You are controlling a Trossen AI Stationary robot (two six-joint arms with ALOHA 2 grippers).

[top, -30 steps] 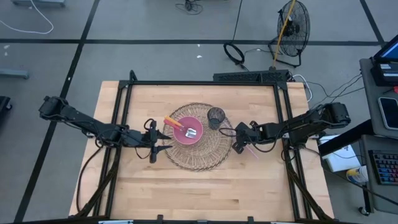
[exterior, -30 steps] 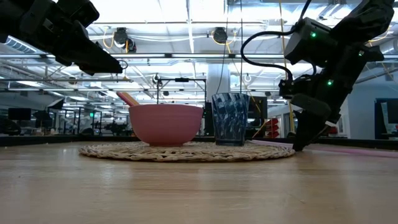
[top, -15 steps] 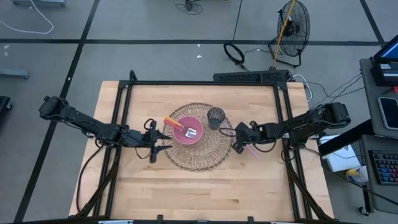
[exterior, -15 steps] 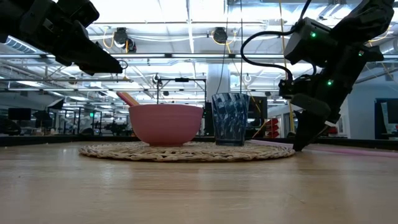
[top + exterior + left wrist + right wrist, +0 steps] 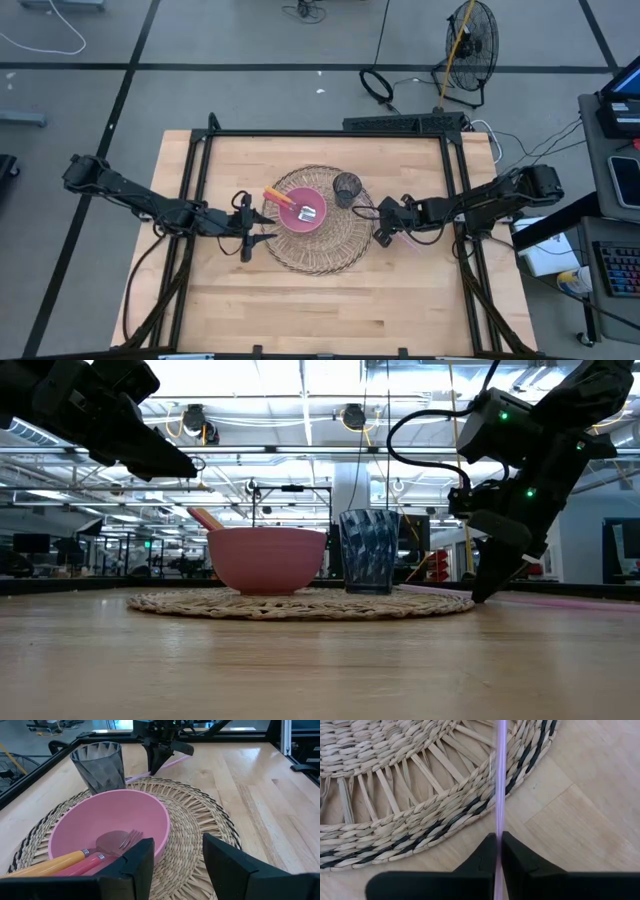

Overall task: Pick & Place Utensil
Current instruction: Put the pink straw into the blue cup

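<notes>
Change: right gripper (image 5: 498,845) has pinched shut on the thin purple utensil (image 5: 501,780) since the earlier frame; nothing else has shifted.
High view: wooden table (image 5: 300,310) inside a black frame. Round woven placemat (image 5: 325,258) at the centre carries a pink bowl (image 5: 305,217) and a dark faceted cup (image 5: 347,186). Left gripper (image 5: 250,238) sits at the mat's left edge; right gripper at its right edge. Bare wood lies toward the near edge.
Low view: bowl and cup stand side by side on the mat; right gripper's tip meets the table beside the mat's rim.
Left wrist view: left gripper's fingers (image 5: 132,865) stand apart, empty, just before the bowl, which holds an orange-handled utensil (image 5: 52,863) and a pink fork (image 5: 107,851).
Right wrist view: purple utensil runs across the mat's edge onto wood.
Writing: none readable.
</notes>
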